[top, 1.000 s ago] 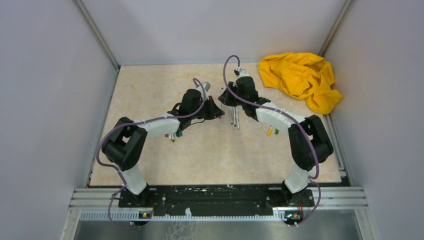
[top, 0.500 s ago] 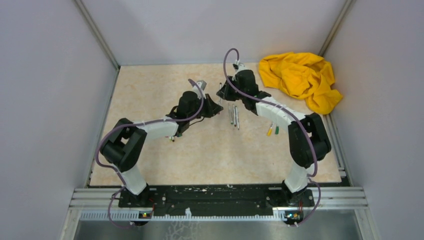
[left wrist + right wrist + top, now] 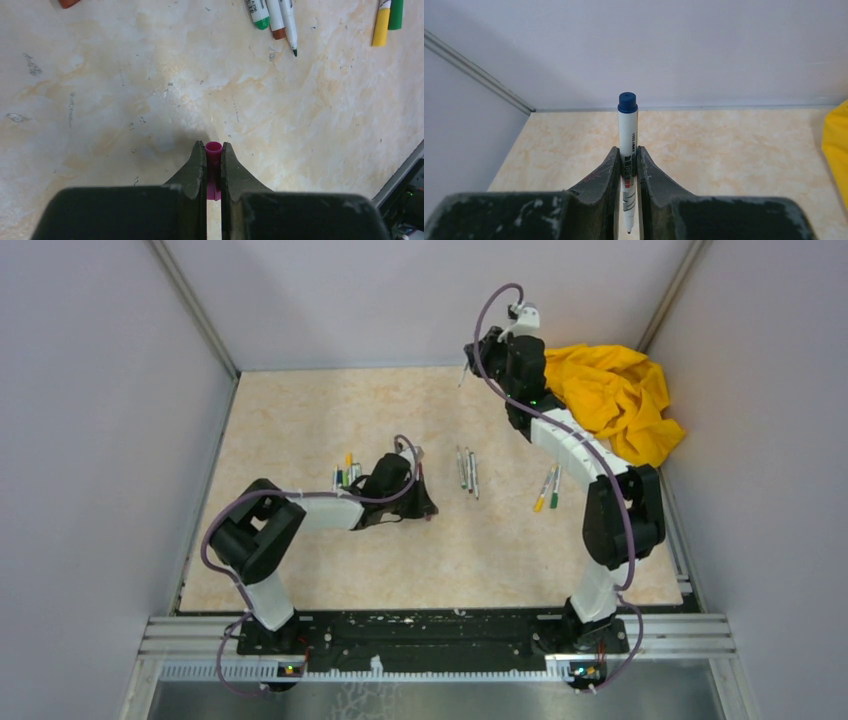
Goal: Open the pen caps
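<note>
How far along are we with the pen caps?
Done: three lying pens have bare tips. In hand: the left gripper pinches a purple cap; the right gripper holds a raised pen, its lower tip bare. Left: the yellow cap and green cap at the right are still on.

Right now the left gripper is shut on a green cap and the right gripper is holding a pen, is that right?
No. The cap in the left gripper is purple, not green; the left wrist view shows it. The right gripper is holding a pen, as you said.
</note>
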### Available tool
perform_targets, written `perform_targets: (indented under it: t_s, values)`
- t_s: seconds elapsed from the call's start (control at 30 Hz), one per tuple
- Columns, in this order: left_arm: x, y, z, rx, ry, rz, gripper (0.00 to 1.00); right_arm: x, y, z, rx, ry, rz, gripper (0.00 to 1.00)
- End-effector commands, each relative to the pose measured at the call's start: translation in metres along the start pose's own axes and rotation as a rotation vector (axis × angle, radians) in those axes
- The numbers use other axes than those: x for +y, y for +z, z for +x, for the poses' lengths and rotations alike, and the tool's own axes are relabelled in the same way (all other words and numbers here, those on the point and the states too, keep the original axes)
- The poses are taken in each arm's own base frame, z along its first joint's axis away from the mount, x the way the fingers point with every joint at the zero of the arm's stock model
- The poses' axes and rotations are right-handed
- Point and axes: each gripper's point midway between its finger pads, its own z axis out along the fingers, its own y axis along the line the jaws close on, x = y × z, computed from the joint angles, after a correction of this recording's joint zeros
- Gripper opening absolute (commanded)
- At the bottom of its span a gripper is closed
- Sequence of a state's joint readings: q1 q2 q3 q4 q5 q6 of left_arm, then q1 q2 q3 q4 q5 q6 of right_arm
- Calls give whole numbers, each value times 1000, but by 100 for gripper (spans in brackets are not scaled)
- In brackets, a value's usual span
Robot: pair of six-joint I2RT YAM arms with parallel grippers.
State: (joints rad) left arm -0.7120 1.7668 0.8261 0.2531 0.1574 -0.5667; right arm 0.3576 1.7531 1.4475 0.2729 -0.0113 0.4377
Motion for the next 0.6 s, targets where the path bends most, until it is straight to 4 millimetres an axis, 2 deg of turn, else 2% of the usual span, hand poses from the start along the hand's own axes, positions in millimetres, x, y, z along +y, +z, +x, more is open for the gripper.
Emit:
perform_targets:
  t_s: [0.0, 0.03, 0.2, 0.37, 0.57]
  values:
    - [10, -8, -24, -103, -7, -86, 0, 8, -7, -10, 7, -67, 14, 0]
    - [13, -10, -32, -128, -13, -114, 0, 4, -8, -7, 23, -83, 33, 0]
    - [37, -10, -74, -188, -35, -331, 0, -24, -27, 37, 231, -136, 143, 0]
    - [60, -4, -90, -191, -44, -444, 2, -49, -49, 86, 416, -163, 216, 0]
    - [84, 0, -98, -175, -44, -530, 8, -70, -67, 141, 570, -155, 260, 0]
